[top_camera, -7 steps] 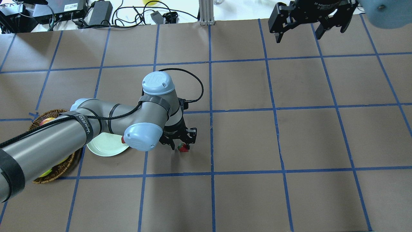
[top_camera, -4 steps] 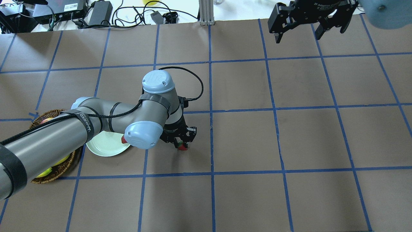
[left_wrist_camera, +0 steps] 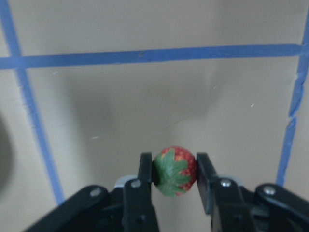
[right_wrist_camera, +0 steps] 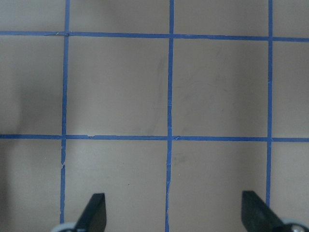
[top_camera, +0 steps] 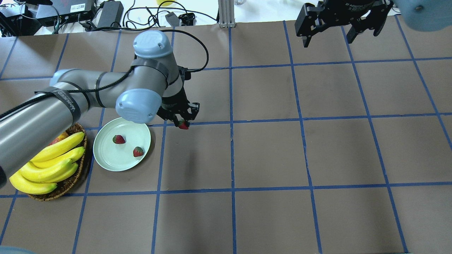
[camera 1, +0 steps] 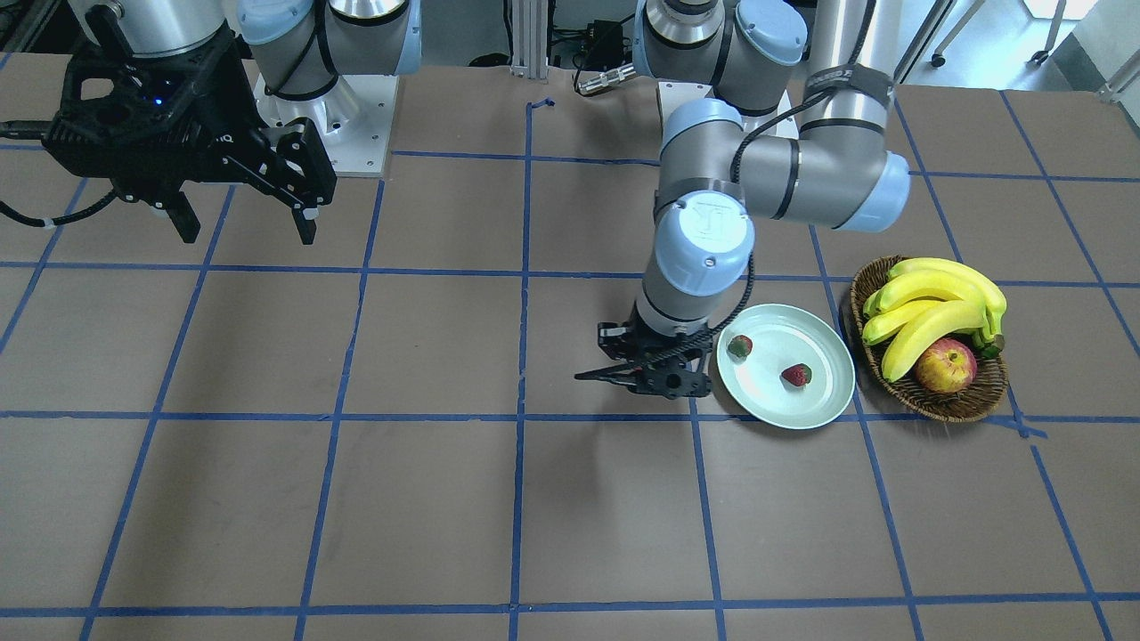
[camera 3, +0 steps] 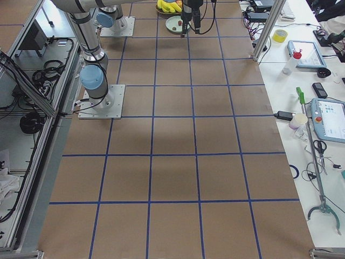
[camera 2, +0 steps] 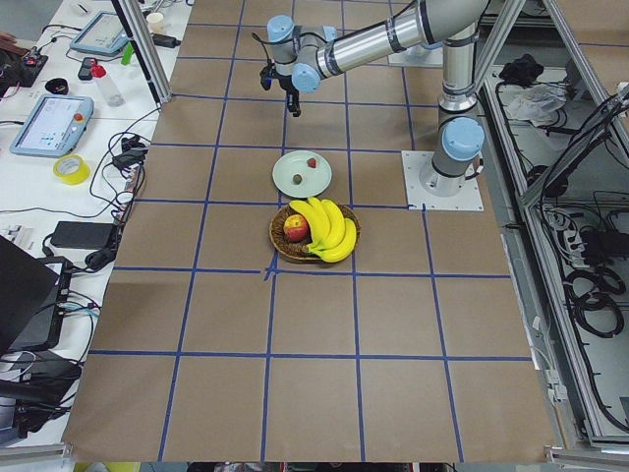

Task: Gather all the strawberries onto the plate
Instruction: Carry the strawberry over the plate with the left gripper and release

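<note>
1. Hanging over the bare table [top_camera: 268, 155], one strawberry [left_wrist_camera: 174, 170] is pinched between the fingers of the left tool [top_camera: 182, 122], just beside the plate [top_camera: 106, 160] on the side toward the table's middle.
2. Two other strawberries [top_camera: 119, 139] [top_camera: 138, 151] lie apart inside the plate, near the table's left edge.
3. A wicker basket [top_camera: 72, 180] holding bananas [top_camera: 49, 164] and an apple [camera 1: 946, 365] sits just beside the plate, closer to that edge.
4. The right tool [camera 1: 249, 233] hovers over the table's right half, fingers spread wide and holding nothing.

Table [top_camera: 268, 155]: flat top covered in brown paper, with a blue tape grid of squares. Directly on it are a round pale mint plate with raised rim [top_camera: 107, 160] and a brown wicker basket [camera 1: 953, 408]. They sit just beside each other on the robot's left side. White square mount plate [camera 2: 418, 197] under the near arm's base.
</note>
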Action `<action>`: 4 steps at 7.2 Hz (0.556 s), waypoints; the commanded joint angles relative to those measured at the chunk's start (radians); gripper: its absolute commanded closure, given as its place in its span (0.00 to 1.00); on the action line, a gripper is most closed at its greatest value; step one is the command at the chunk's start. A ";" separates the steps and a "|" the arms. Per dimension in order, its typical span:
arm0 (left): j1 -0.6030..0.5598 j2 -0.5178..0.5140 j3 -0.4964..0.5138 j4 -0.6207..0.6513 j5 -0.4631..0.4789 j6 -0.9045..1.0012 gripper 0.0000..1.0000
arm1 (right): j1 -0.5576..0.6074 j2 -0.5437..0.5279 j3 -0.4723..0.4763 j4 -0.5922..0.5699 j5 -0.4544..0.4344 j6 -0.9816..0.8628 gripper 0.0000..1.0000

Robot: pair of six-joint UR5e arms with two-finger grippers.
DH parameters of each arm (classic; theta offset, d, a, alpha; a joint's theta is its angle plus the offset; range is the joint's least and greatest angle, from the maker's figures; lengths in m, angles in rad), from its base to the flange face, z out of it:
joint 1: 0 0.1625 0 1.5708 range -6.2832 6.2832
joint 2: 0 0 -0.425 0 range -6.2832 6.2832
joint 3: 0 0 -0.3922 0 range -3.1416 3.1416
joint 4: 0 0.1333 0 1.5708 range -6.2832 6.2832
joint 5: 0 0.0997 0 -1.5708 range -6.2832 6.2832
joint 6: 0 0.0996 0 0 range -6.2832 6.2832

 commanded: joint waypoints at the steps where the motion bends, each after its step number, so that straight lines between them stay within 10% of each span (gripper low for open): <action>1: 0.136 0.011 0.035 -0.062 0.084 0.221 1.00 | 0.002 0.000 0.001 0.000 -0.001 0.000 0.00; 4: 0.248 -0.009 -0.025 -0.059 0.175 0.359 1.00 | 0.002 0.000 0.000 0.000 -0.001 0.000 0.00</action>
